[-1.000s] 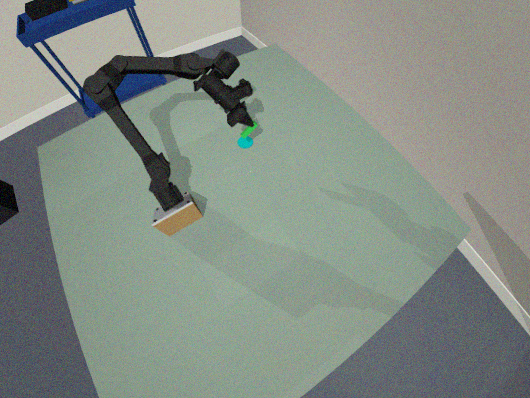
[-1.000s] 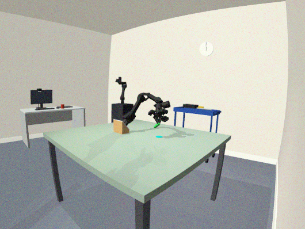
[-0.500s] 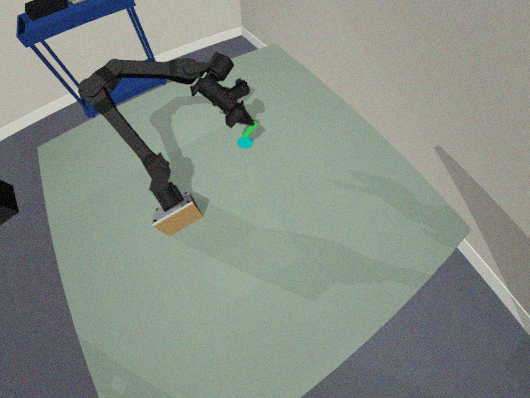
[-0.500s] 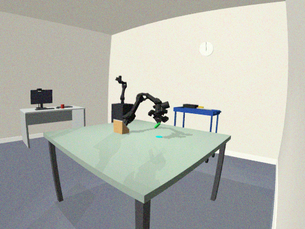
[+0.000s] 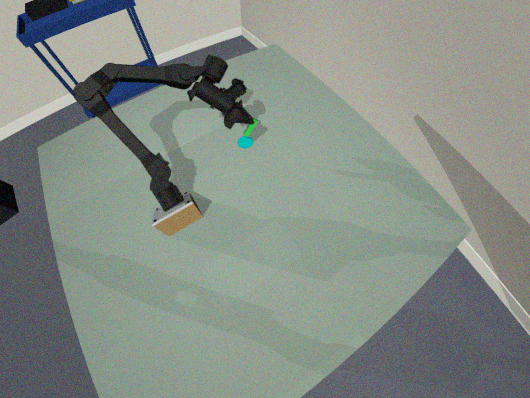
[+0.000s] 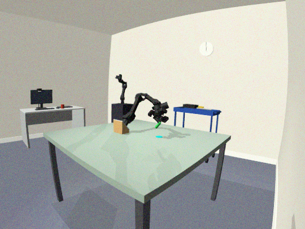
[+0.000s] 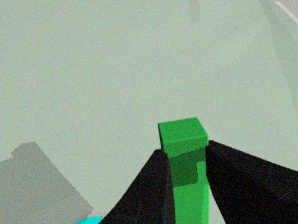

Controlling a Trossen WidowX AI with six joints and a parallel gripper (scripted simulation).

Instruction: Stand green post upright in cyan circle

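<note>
- Your end effector (image 5: 252, 121) (image 6: 159, 122) (image 7: 184, 155) is nearly closed, gripping the green post (image 5: 251, 128) (image 6: 157, 125) (image 7: 190, 200).
- The post is tilted, seemingly above the worktop (image 5: 225, 260) (image 6: 124, 152) (image 7: 100, 75).
- You have the cyan circle (image 5: 245, 142) (image 6: 159, 137) (image 7: 91, 220) near it.

Tabletop (image 5: 200, 280) (image 6: 126, 155) (image 7: 90, 75) smooth, faintly glossy; orange-brown base block (image 5: 178, 220) (image 6: 117, 126) wood-like.

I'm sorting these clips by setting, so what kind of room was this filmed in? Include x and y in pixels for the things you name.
Probably a robotics lab or workroom: a black arm (image 5: 135, 74) (image 6: 141, 95) is mounted on a large table (image 5: 225, 310) (image 6: 115, 155), a second arm (image 6: 123, 90) stands behind, and a desk (image 6: 52, 110) holds a monitor (image 6: 41, 96).
</note>
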